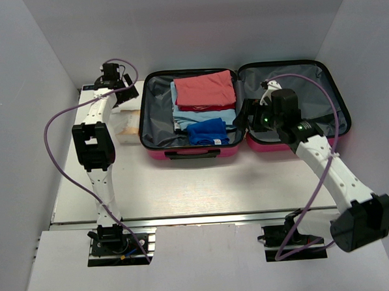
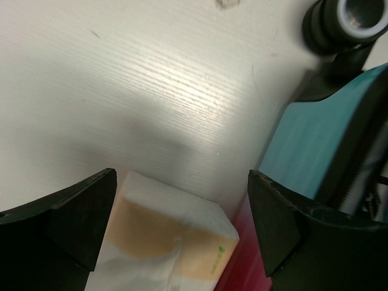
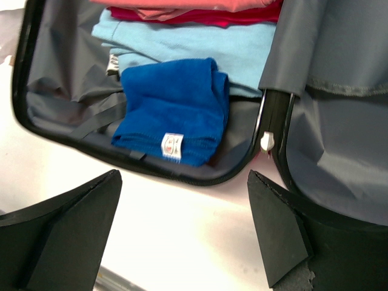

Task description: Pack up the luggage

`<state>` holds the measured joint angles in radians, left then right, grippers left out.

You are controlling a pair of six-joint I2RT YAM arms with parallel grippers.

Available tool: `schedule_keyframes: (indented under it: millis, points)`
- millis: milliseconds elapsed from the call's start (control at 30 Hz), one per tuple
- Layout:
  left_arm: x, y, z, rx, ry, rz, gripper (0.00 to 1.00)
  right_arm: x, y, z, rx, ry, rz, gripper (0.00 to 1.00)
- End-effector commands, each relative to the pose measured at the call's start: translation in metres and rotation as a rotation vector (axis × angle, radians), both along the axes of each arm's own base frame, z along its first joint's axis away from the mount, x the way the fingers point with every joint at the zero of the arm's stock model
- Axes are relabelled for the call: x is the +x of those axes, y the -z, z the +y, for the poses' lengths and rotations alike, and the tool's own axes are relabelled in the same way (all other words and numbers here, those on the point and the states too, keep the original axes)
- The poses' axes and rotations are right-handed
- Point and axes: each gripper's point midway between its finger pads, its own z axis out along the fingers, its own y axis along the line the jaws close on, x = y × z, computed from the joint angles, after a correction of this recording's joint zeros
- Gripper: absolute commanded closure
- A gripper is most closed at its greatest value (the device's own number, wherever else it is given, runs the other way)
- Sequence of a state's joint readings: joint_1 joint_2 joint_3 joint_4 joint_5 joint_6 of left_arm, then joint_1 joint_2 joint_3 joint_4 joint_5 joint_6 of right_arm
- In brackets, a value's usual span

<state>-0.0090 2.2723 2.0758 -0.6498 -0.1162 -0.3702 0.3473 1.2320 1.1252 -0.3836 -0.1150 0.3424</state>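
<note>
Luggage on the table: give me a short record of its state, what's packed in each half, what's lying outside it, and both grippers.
state: luggage open flat, both halves facing up
left half: folded coral garment, light blue garment, blue cloth
right half: only grey lining visible, partly hidden
outside: white-and-orange packet just left of the luggage
left gripper: open, over the packet
right gripper: open, empty, at the near edge by the blue cloth
</note>
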Motion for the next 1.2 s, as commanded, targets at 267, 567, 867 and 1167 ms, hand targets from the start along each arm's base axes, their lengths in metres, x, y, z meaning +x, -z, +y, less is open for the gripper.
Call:
schedule_keyframes:
  millis: [267,567,867,1167]
  points:
    - [-0.068,0.040,0.003,0.028,-0.079,0.199,0.02,-0.041,-0.007,-0.020,0.019,0.049,-0.007,0.11]
    - [-0.229,0.060,-0.013,-0.119,-0.232,0.293,0.05,-0.054,-0.003,-0.016,0.031,0.000,-0.006,0.11]
    - [-0.338,0.084,-0.049,-0.329,-0.254,0.335,0.08,-0.073,0.030,0.001,0.070,-0.118,0.079,0.11]
    - [-0.330,0.022,-0.033,-0.257,-0.271,0.243,0.02,-0.082,0.028,0.007,0.072,-0.176,0.062,0.11]
